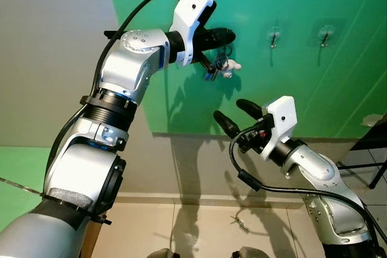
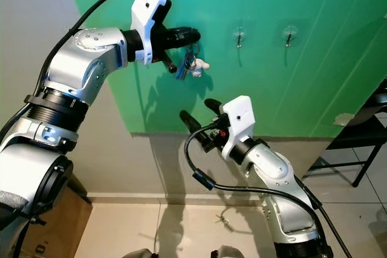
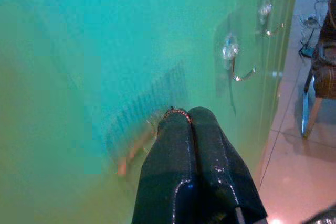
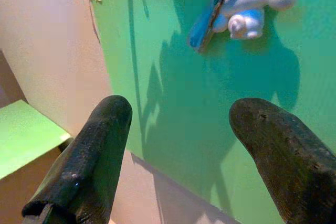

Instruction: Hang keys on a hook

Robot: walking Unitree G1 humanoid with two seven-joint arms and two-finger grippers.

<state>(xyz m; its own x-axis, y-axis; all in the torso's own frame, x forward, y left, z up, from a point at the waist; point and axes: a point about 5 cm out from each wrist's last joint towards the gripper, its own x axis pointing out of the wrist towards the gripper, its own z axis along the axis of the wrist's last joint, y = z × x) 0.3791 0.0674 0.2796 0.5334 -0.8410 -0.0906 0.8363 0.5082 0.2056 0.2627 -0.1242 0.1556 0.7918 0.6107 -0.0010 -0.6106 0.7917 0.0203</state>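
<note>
The left claw (image 1: 225, 35) is clenched on the ring of the blue-tagged keys with a white figurine (image 1: 221, 66), against the green wall (image 1: 290, 89). The right claw (image 1: 237, 115) gapes below them.

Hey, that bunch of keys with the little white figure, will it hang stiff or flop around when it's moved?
Likely floppy: the keys and white figure dangle loosely below the left tool. Probably light for its size, pinched at fingertip only. It may swing, making the hook harder to catch.

Keys (image 1: 219, 64) left of 2 hooks (image 1: 274, 37).
</note>
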